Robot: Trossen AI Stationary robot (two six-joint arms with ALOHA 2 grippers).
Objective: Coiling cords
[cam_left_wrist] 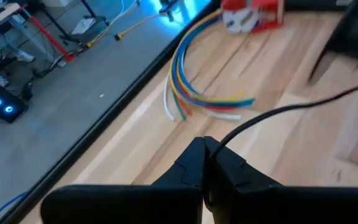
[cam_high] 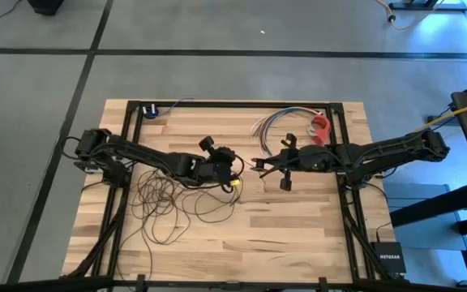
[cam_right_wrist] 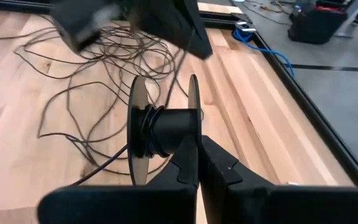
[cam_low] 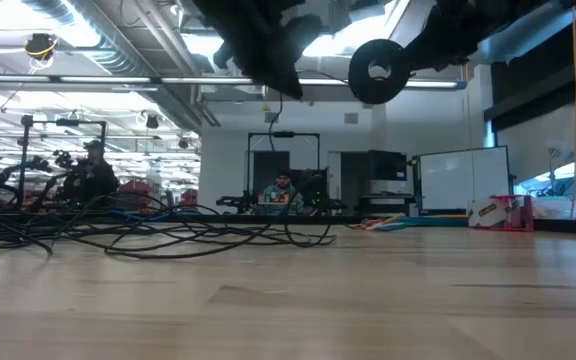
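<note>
Our right gripper (cam_right_wrist: 197, 146) clamps the black spool (cam_right_wrist: 166, 130) mid-table; our left gripper (cam_left_wrist: 207, 152) pinches the cord (cam_high: 169, 203), whose loose loops sprawl left and nearer, so the left arm feeds.

Both arms are dark, near-black, built of slim jointed links with bulkier blocks at the joints, rising from black bases by the black frame (cam_high: 233, 105). Thin black cables loop at the left arm's base. Each gripper ends in two matte black, wedge-shaped fingers (cam_left_wrist: 194, 163).
</note>
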